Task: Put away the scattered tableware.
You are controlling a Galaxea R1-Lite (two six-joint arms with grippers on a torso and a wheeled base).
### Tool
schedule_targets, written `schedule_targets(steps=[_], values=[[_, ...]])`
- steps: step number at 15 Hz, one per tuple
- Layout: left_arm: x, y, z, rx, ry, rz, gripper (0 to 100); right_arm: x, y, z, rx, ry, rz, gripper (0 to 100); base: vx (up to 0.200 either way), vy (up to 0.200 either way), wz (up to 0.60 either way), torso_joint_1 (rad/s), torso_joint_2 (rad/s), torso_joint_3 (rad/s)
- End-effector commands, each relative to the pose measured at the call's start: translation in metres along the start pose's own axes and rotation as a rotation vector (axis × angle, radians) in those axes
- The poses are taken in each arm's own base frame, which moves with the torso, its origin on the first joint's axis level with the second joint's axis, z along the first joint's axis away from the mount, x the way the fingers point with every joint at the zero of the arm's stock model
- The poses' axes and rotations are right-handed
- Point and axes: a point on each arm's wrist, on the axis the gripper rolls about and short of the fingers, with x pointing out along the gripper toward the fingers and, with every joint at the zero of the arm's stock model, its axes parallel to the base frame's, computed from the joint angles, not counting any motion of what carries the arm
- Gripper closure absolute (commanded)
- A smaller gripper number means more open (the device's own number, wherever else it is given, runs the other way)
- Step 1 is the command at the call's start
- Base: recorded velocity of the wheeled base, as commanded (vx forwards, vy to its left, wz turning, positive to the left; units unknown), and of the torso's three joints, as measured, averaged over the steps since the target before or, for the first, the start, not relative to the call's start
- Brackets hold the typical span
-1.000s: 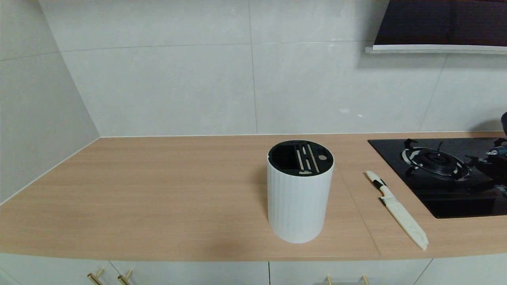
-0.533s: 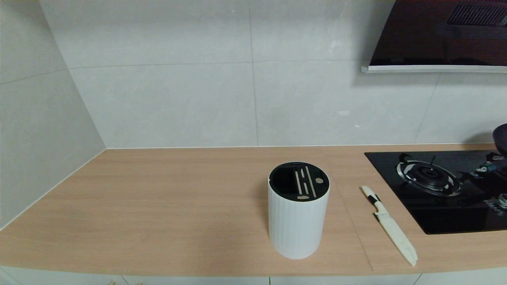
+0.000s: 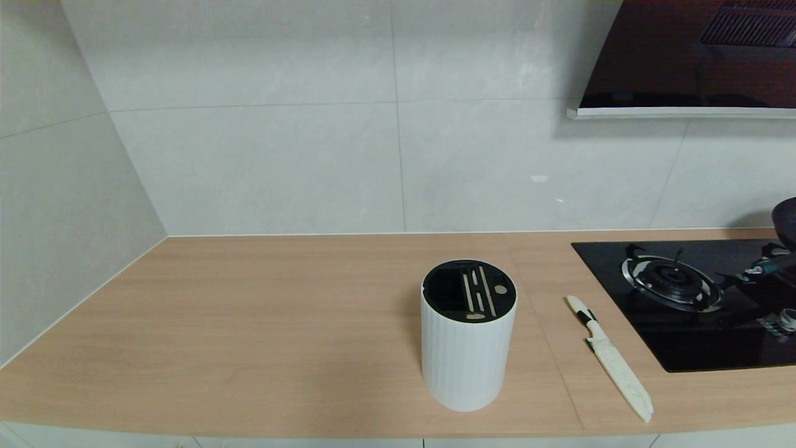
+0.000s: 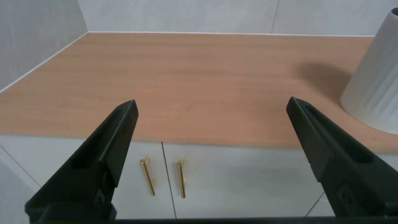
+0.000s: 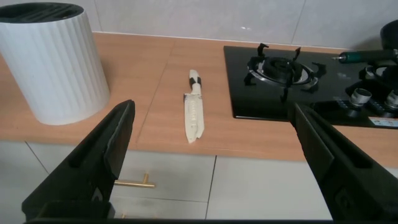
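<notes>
- The left tool point(image 4: 211, 109) is wide open and holds nothing, out in front of the bench point(image 3: 249, 323).
- The white knife holder point(image 3: 468, 354) stands up ahead of it. Its black top has slots.
- The right tool point(image 5: 212, 109) is wide open too.
- The white knife point(image 3: 612, 367) lies flat on the bench ahead of it, beside the stove point(image 3: 684, 339).

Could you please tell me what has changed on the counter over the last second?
Only the head camera shifted; nothing was moved, grasped or released. The knife lies on the countertop between the knife holder and the gas hob as before. The left gripper and right gripper are open, empty.
</notes>
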Motion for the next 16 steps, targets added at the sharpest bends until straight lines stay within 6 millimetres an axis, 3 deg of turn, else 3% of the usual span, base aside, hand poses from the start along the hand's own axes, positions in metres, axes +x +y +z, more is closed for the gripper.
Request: schedule_targets(steps=[1,4,5,6,7,9,12,13,16], values=[[0.000,0.000,0.000,-0.001,-0.001,0.000,0,0.000,0.000,0.000,-0.001,0.001,0.001,0,0.000,0.000,0.00,0.000,0.00,0.000],[0.000,0.000,0.000,0.001,0.000,0.000,0,0.000,0.000,0.001,-0.006,-0.006,-0.012,0,0.000,0.000,0.00,0.000,0.00,0.000],[0.000,0.000,0.000,0.000,-0.001,0.002,0,-0.002,-0.001,0.016,-0.001,-0.050,-0.015,0,0.000,0.000,0.00,0.000,0.00,0.000],[0.000,0.000,0.000,0.000,-0.001,0.000,0,-0.002,-0.004,0.046,0.017,-0.052,0.011,0,0.000,0.000,0.00,0.000,0.00,0.000],[0.000,0.000,0.000,0.001,0.000,0.000,0,0.007,-0.005,0.057,0.014,0.013,0.034,0,0.000,0.000,0.00,0.000,0.00,0.000],[0.000,0.000,0.000,0.001,0.000,0.000,0,0.035,-0.005,0.069,0.014,0.177,0.077,0,0.000,0.000,0.00,0.000,0.00,0.000],[0.000,0.000,0.000,-0.001,0.000,0.000,0,0.101,-0.001,0.087,0.013,0.448,0.172,0,0.000,0.000,0.00,0.000,0.00,0.000],[0.000,0.000,0.000,-0.001,0.000,0.002,0,0.110,0.001,0.088,0.010,0.478,0.183,0,0.000,0.000,0.00,0.000,0.00,0.000],[0.000,0.000,0.000,-0.001,0.000,0.000,0,0.182,0.010,0.074,0.003,0.726,0.207,0,0.000,0.000,0.00,0.000,0.00,0.000]])
